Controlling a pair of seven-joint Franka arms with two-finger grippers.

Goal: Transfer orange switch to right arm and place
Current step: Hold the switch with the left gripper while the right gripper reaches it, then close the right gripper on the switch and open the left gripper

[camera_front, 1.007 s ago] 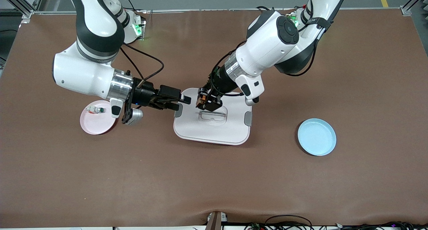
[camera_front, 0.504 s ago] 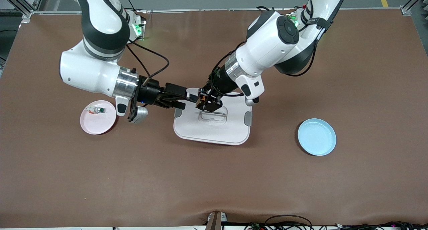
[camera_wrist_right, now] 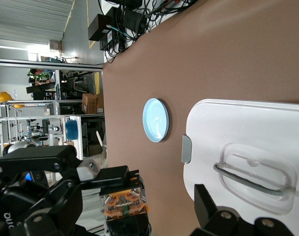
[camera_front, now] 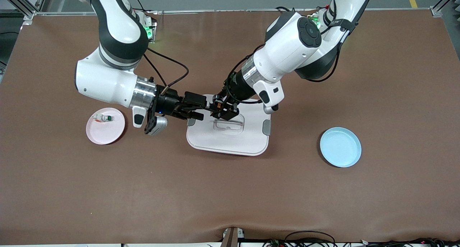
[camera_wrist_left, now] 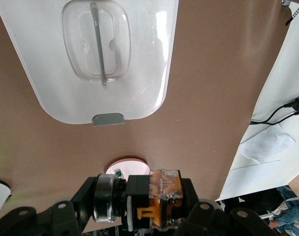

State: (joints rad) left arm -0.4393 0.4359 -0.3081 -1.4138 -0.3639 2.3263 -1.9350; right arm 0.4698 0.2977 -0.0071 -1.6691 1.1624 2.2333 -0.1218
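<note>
The orange switch [camera_front: 216,105], a small black block with an amber middle, hangs over the white lid [camera_front: 230,135], and my left gripper [camera_front: 220,110] is shut on it. The left wrist view shows the orange switch [camera_wrist_left: 162,196] clamped in the left gripper [camera_wrist_left: 144,216], its silver-ringed black end sticking out sideways. My right gripper [camera_front: 202,109] stands open at the lid's edge toward the right arm's end of the table. In the right wrist view the orange switch [camera_wrist_right: 122,204] sits between the right gripper's [camera_wrist_right: 134,219] spread fingers, with a gap to one of them.
The white lid has a grey handle [camera_front: 229,124] in its middle. A pink plate [camera_front: 104,134] holding a small white part with a green top [camera_front: 104,117] lies under the right arm. A blue plate [camera_front: 340,147] lies toward the left arm's end.
The right arm has moved toward the left gripper, bringing its open fingers up around the switch. The left arm and the switch have stayed put.
</note>
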